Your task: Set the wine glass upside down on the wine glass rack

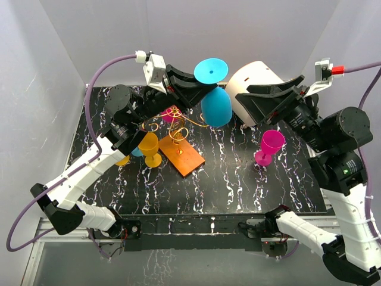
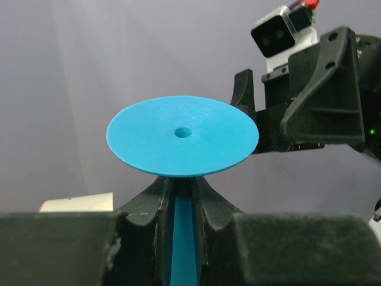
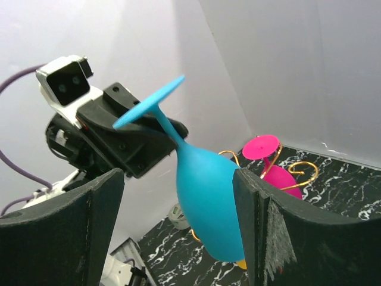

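A blue wine glass hangs upside down above the back of the table, its round foot on top and its bowl below. My left gripper is shut on its stem just under the foot. My right gripper is open, its fingers standing wide just right of the bowl, not yet around it. The wine glass rack, gold wire on an orange base, stands just below and left of the glass. A pink glass hangs upside down on it.
A second pink glass stands upright on the table's right side. A yellow glass stands upright left of the rack's base. A white domed object sits at the back right, behind my right arm. Grey walls close in three sides.
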Available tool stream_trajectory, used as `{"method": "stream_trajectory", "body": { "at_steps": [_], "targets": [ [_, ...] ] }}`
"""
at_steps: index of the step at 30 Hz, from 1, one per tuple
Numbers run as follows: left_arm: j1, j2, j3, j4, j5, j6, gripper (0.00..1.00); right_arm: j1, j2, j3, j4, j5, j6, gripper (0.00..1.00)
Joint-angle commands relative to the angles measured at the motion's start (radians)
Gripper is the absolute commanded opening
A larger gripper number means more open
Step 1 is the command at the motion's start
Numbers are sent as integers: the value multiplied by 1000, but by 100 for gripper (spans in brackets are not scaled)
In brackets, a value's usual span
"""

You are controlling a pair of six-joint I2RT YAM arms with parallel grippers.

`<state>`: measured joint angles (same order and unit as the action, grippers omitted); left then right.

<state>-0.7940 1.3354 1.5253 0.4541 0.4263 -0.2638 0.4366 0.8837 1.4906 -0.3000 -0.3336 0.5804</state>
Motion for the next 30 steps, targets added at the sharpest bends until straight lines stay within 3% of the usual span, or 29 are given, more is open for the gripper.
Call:
{"method": "stream_trajectory", "body": {
  "at_steps": [1, 7, 11, 21, 30],
  "targets": [
    [3, -22, -4, 84, 124, 82, 0, 0, 16, 97, 7, -37, 44, 72],
    [3, -8, -11, 101, 172, 126, 0, 0, 47, 139, -21, 9, 115, 71],
    [3, 1, -10, 95, 206, 166, 0, 1, 95, 193, -133, 114, 151, 67],
    [3, 28, 10, 44, 224, 246, 0, 1, 104, 174, -67, 30, 196, 67],
    [3, 51, 16, 23, 284, 288, 0, 1, 117, 142, -96, 10, 244, 46]
  ]
}}
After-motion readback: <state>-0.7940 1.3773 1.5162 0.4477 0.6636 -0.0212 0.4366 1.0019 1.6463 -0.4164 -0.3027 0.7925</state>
